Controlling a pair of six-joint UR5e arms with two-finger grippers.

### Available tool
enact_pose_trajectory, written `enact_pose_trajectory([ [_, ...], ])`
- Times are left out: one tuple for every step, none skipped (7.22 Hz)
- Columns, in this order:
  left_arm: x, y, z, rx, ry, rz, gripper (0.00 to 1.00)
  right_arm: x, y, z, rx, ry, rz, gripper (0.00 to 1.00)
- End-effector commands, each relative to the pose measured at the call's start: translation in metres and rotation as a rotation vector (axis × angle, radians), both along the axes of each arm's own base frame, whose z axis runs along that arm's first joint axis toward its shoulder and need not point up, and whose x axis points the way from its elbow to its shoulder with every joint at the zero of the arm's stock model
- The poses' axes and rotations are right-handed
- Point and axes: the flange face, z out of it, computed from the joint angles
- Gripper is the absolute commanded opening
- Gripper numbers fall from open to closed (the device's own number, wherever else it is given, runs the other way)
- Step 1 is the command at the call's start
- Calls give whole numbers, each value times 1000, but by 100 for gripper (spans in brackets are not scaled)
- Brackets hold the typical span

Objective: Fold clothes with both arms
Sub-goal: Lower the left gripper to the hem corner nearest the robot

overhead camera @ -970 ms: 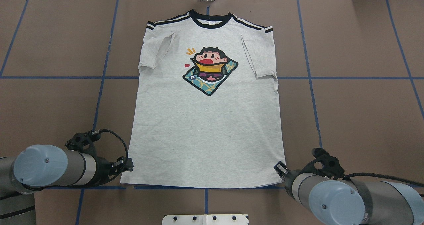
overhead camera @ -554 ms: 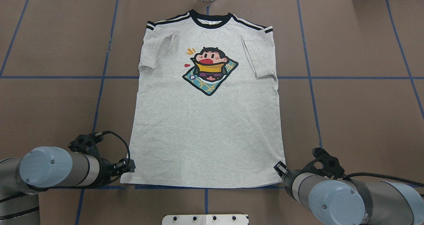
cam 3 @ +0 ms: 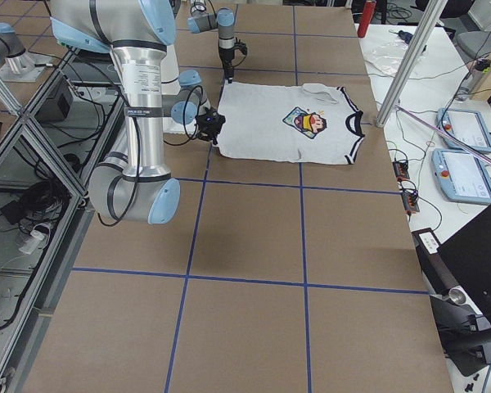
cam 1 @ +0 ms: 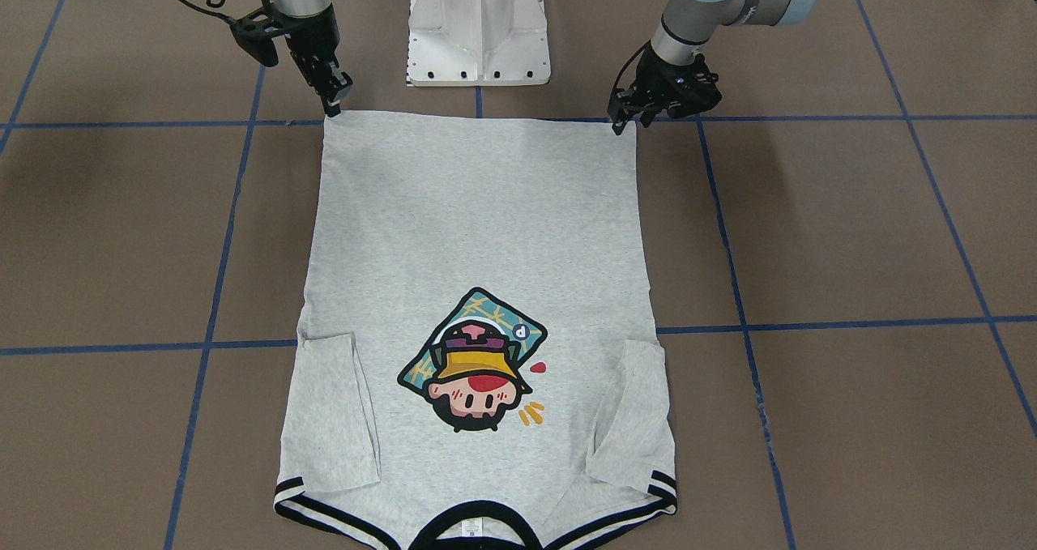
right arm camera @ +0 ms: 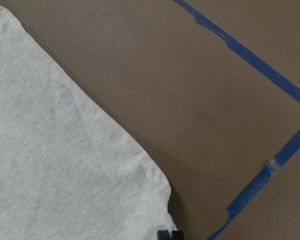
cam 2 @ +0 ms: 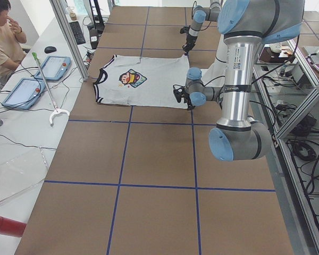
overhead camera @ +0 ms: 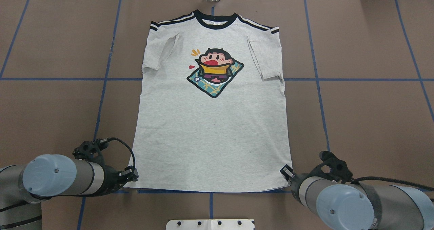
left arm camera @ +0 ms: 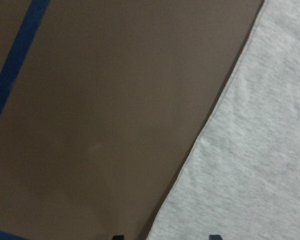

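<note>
One T-shirt (overhead camera: 210,138), two arms and two tools are in play. The T-shirt lies flat and face up in the middle of the tabletop (overhead camera: 366,115), its hem on the robot's side and its collar (overhead camera: 215,21) at the far edge.

The left arm (overhead camera: 61,179) brings the left tool (overhead camera: 130,174) low at the hem's left corner. The left wrist view shows two fingertips (left arm camera: 215,236) set apart, with the shirt's side edge running between them, so this tool is open. The right arm (overhead camera: 342,203) has the right tool (overhead camera: 286,171) at the hem's right corner. Its fingertips show together in its wrist view, so this tool is closed.

The tabletop is brown and matte, divided into large squares by blue tape lines (overhead camera: 356,79). One white pedestal base (cam 1: 478,23) stands between the arms. Beyond the far edge, one person (cam 2: 2,37) sits at a white bench that holds two tablets (cam 2: 53,67).

The shirt is light heather grey with a black collar and black double stripes along the shoulders. Both short sleeves (overhead camera: 159,52) are folded inward onto the chest. A cartoon print (overhead camera: 214,70) of a figure in a yellow top sits at the upper centre.
</note>
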Motion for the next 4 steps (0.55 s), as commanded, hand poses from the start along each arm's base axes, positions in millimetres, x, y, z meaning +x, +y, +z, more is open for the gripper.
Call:
enact_pose_trajectory([
  [2, 4, 1, -2, -2, 8, 62, 0, 0, -1, 0, -1, 0, 0],
  [2, 5, 1, -2, -2, 9, 45, 1, 0, 2, -2, 4, -1, 0],
  [2, 5, 2, -4, -4, 9, 10, 1, 0, 1, -1, 2, -1, 0],
  [1, 5, 3, -4, -6, 8, 0, 1, 0, 1, -1, 2, 0, 0],
])
